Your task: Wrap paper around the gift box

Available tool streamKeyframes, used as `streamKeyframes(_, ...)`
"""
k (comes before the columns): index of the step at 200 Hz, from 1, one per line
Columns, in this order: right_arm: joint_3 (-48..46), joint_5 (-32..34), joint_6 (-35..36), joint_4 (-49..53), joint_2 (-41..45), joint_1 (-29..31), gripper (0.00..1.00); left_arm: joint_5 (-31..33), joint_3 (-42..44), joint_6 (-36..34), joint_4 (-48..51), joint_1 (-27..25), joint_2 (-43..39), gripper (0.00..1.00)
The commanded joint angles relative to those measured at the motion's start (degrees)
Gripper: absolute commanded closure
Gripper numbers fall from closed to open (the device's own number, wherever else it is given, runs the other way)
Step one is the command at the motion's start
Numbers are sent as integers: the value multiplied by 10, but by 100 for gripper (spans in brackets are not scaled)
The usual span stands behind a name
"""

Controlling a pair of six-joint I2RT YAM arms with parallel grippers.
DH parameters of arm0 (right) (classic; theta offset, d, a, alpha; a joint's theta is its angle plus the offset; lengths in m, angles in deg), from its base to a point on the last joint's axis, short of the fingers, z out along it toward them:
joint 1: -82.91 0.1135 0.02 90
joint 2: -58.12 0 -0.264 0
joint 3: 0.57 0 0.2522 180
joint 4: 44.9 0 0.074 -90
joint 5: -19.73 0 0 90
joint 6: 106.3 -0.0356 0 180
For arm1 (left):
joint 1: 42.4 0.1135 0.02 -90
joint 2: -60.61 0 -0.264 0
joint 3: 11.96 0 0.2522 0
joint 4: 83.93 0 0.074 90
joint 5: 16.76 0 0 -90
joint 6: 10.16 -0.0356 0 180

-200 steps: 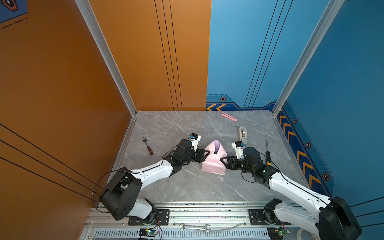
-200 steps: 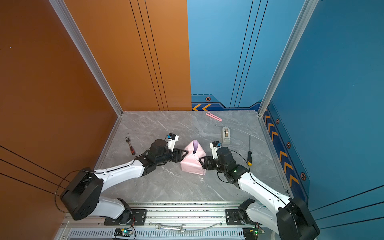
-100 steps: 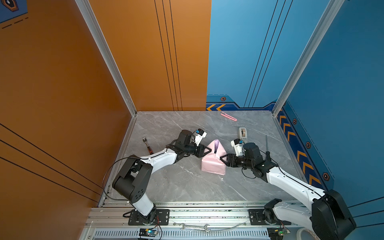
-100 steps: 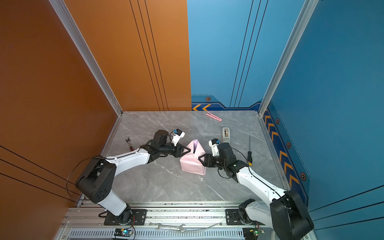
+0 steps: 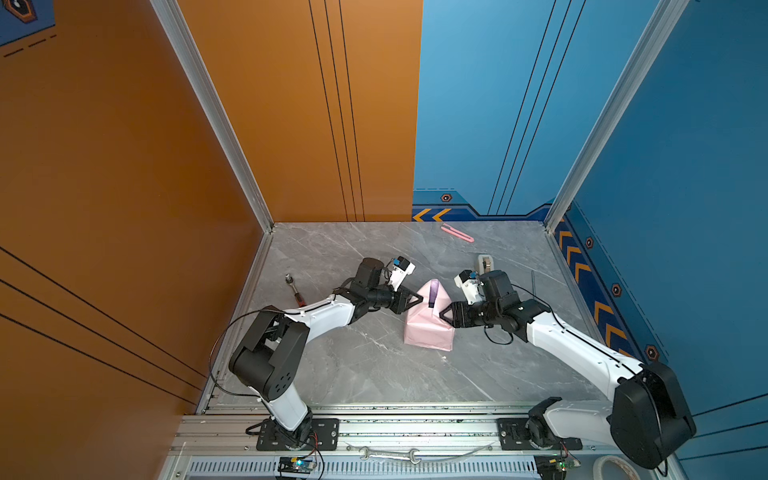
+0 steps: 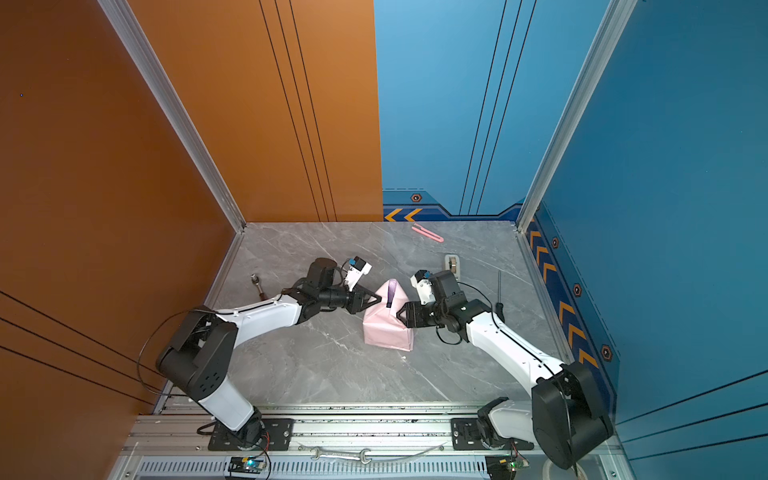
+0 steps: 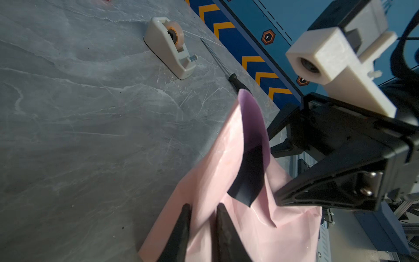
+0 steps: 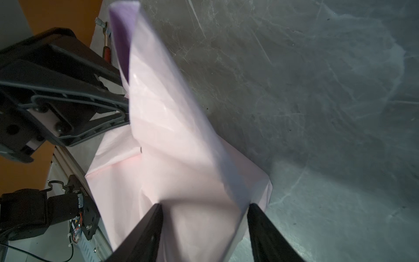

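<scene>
The paper [image 5: 428,330] lies pink side out round the gift box in the middle of the table in both top views. Its far flaps stand up in a peak that shows lilac inside [image 6: 392,287]. Only a dark corner of the gift box [image 7: 248,181] shows inside that peak. My left gripper [image 7: 201,211] comes in from the left [image 5: 419,298], its jaws narrowed onto a raised fold of the paper. On the package's right side, my right gripper [image 8: 205,207] stands open [image 5: 444,316] and straddles a paper flap between its fingers.
A beige tape dispenser [image 5: 486,264] and a black screwdriver [image 5: 533,282] lie behind the right arm. A pink cutter [image 5: 457,232] lies near the back wall. A red-handled tool [image 5: 294,289] is at the left edge, and a wrench [image 5: 388,455] lies on the front rail.
My left gripper has shifted slightly and its jaws have narrowed onto the paper fold. The right gripper has opened a little wider and shifted slightly.
</scene>
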Motion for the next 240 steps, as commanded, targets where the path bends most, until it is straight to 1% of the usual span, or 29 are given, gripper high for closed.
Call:
streamKeyframes(1, 1, 63, 31, 95, -14, 10, 37, -54, 28, 24, -8, -28, 12, 79)
streamKeyframes(23, 5, 91, 1, 116, 5, 12, 36, -45, 44, 31, -15, -29, 3, 81)
streamKeyframes(40, 0, 102, -51, 121, 23, 12, 35, -35, 57, 44, -27, -33, -5, 88)
streamKeyframes(52, -8, 89, -95, 112, 32, 12, 34, -32, 68, 52, -39, -37, -11, 91)
streamKeyframes(69, -21, 66, -147, 94, 36, 23, 33, -26, 81, 64, -51, -44, -22, 91)
streamKeyframes(78, -24, 64, -162, 90, 34, 34, 33, -25, 86, 72, -58, -49, -26, 89)
streamKeyframes(83, -23, 68, -165, 94, 31, 40, 33, -24, 89, 78, -62, -53, -29, 86)
streamKeyframes(91, -20, 78, -168, 105, 25, 47, 33, -21, 93, 82, -66, -57, -33, 79)
streamKeyframes(104, -15, 91, -168, 127, 18, 51, 32, -15, 102, 93, -81, -62, -37, 73)
streamKeyframes(110, -16, 96, -168, 132, 17, 50, 32, -14, 105, 101, -92, -62, -36, 72)
streamKeyframes(122, -18, 99, -175, 138, 19, 47, 32, -19, 107, 109, -107, -62, -28, 72)
streamKeyframes(130, -18, 96, -181, 141, 22, 44, 32, -22, 105, 110, -110, -62, -22, 74)
streamKeyframes(156, -17, 89, -193, 154, 32, 37, 32, -31, 99, 117, -124, -65, -12, 86)
streamKeyframes(168, -21, 82, -193, 148, 34, 38, 32, -34, 95, 119, -125, -69, -12, 86)
streamKeyframes(179, -29, 79, -194, 140, 34, 38, 32, -33, 93, 119, -125, -72, -13, 81)
streamKeyframes(188, -33, 77, -193, 139, 33, 37, 32, -34, 92, 120, -125, -75, -14, 81)
streamKeyframes(218, -38, 71, -197, 137, 42, 25, 31, -5, 104, 120, -125, -80, -27, 94)
streamKeyframes(240, -29, 59, -214, 140, 61, 18, 31, 28, 117, 113, -125, -83, -48, 98)
